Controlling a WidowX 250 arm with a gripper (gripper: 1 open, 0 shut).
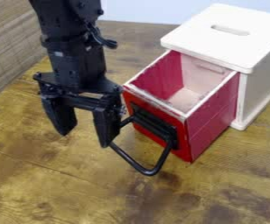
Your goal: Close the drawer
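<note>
In the camera view, the black arm comes down from the top left with its wrist vertical, so the gripper (82, 122) points straight down at the wooden surface (55, 188), its two long dark fingers (58, 114) spread wide apart and holding nothing. The red drawer (184, 105) stands pulled out of the white cabinet (237, 44) at the right, its pale inside showing from above. Its black wire loop handle (144, 149) hangs down from the front toward the surface, just beside the finger nearer the drawer; whether they touch is unclear.
</note>
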